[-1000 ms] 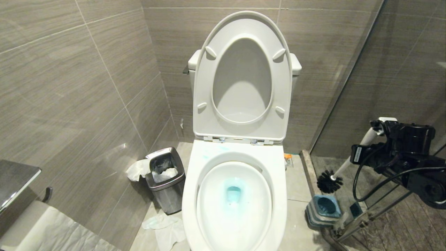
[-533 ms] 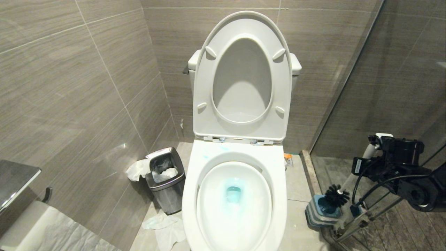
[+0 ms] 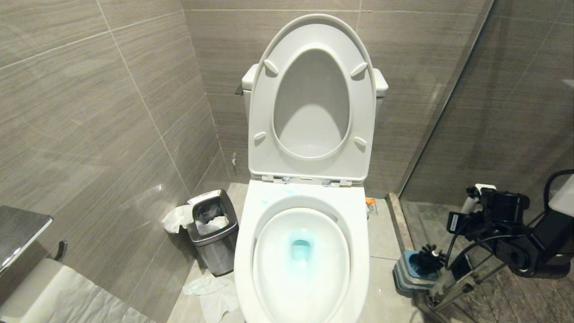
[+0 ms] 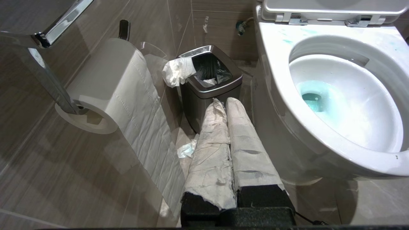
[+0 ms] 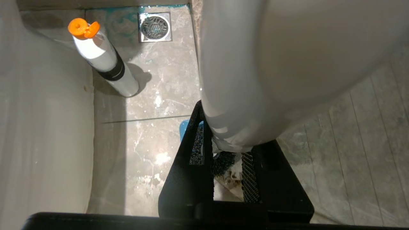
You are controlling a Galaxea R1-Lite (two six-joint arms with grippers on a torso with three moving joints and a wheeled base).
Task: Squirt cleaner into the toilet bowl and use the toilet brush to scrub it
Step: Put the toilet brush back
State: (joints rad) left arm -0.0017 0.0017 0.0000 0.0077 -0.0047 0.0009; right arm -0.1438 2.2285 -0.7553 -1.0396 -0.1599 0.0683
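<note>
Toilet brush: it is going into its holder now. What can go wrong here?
The brush sits tilted, its head only at the holder's rim; pushed down so, it may tip the holder. The right gripper grips the handle near its top, so the head may swing. Released early, the brush may fall against the glass.

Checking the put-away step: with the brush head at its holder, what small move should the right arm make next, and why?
Probably left and down: the right gripper grips the white-handled, black-bristled toilet brush, whose head sits only at the rim of the square blue-grey holder, so opening the fingers now could let it fall.
</note>
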